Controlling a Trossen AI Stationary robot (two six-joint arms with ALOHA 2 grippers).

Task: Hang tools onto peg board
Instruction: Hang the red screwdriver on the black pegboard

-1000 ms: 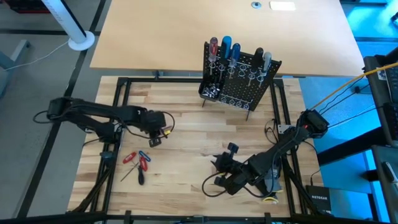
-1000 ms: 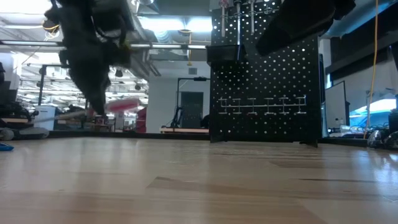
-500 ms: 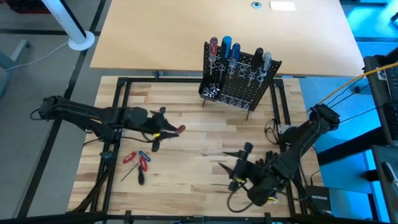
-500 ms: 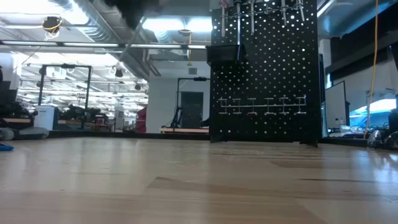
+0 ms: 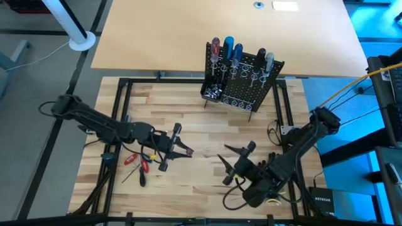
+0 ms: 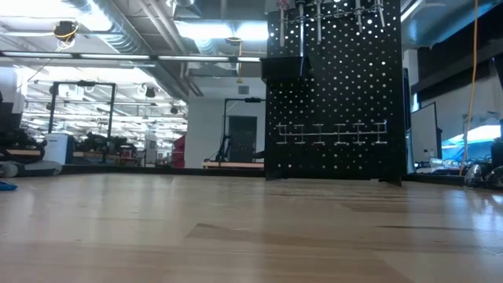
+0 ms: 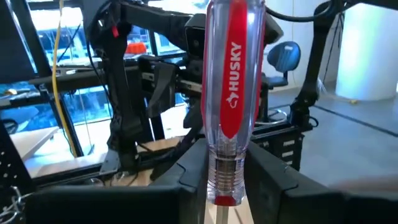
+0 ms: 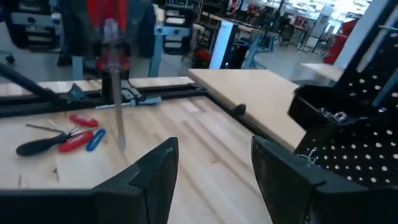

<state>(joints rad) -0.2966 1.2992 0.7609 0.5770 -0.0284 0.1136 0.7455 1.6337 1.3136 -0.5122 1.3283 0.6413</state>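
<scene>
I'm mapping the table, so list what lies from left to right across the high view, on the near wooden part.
Loose tools → left gripper holding a red screwdriver → right gripper, open → peg board, farther back.

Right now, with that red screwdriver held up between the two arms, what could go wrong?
The left gripper pinches the red screwdriver only near the base of its handle, so it might twist or slip. The right gripper stands open facing it; if this is a handover, a misjudged approach could knock the screwdriver loose. A dropped tool could land among the loose tools on the table, far from the peg board.
</scene>
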